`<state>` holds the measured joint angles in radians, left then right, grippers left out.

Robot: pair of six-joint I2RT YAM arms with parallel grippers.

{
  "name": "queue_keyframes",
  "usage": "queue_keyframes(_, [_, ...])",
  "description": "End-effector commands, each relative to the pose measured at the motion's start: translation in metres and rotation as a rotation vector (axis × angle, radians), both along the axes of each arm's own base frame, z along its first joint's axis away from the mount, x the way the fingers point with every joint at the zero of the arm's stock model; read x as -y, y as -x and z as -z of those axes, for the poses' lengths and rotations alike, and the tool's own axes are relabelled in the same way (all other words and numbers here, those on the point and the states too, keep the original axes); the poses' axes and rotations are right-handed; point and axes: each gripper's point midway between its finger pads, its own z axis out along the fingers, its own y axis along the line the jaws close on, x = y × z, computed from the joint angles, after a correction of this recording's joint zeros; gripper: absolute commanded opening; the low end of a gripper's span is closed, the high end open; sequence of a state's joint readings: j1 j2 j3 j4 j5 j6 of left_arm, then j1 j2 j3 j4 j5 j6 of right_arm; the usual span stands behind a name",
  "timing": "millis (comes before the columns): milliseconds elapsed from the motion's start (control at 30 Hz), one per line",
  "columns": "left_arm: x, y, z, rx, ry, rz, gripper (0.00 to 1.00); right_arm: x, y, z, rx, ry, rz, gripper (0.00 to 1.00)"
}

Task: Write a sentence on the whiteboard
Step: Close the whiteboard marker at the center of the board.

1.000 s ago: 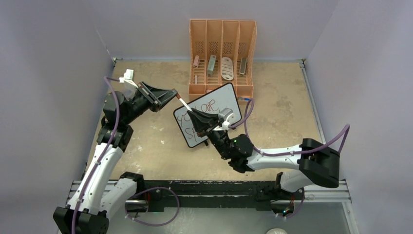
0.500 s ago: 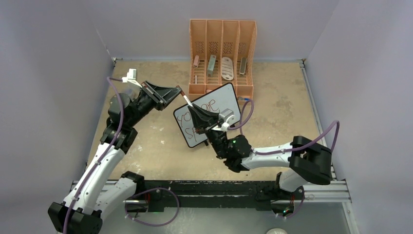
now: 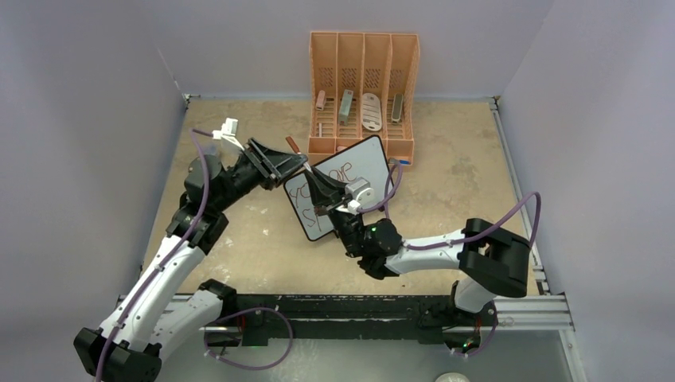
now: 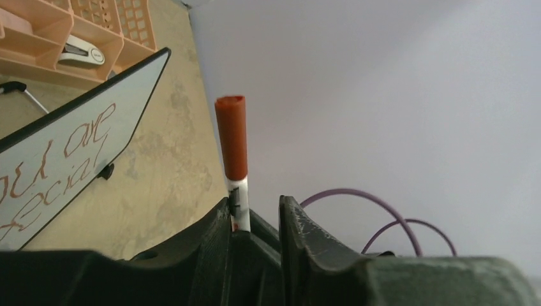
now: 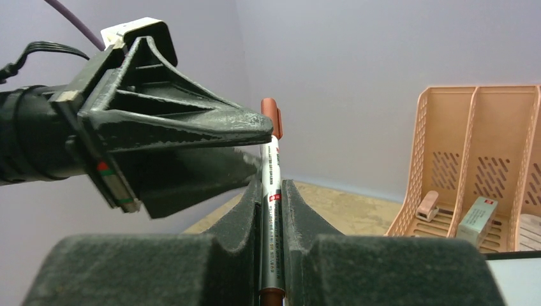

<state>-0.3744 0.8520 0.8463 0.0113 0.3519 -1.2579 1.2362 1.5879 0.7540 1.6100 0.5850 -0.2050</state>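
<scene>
The whiteboard [image 3: 368,159] stands tilted mid-table, propped before the orange organizer, with the sentence [image 3: 337,173] in red-brown letters across it. The left wrist view catches the whiteboard's edge [image 4: 131,80] and the sentence's words "are" and "special" [image 4: 60,156]. My right gripper [image 3: 315,182] is shut on a silver marker [image 5: 270,191] whose capped red-brown end [image 3: 293,144] points up and left. My left gripper [image 3: 302,162] surrounds that capped marker end [image 4: 231,137]. Its jaws stand slightly apart, open, the marker resting against one finger [image 4: 214,223] with a gap to the other.
The orange organizer [image 3: 363,49] stands at the back centre, its slots holding an eraser, a stapler and other small items. Purple cables loop off both wrists. Grey walls close in the table's left, right and back edges.
My left gripper has reached right along the marker's capped end and its jaws have parted. The right arm has shifted a little left, still gripping the marker.
</scene>
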Motion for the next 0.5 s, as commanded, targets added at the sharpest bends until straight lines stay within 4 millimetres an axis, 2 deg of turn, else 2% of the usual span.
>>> queue_keyframes(0, [0.008,0.025,-0.026,0.082,0.003,0.093,0.36,0.030,0.005,-0.055,0.094,-0.218,0.040,0.00])
queue_keyframes(100, [0.004,0.023,-0.025,0.069,-0.024,0.062,0.48,0.031,0.006,-0.054,0.094,-0.216,0.040,0.00])
queue_keyframes(200, [-0.003,0.018,-0.029,0.064,-0.058,0.007,0.55,0.034,0.006,-0.052,0.089,-0.217,0.042,0.00])
queue_keyframes(467, [-0.009,-0.003,-0.034,0.032,-0.148,-0.058,0.57,0.039,0.007,-0.053,0.087,-0.225,0.045,0.00])
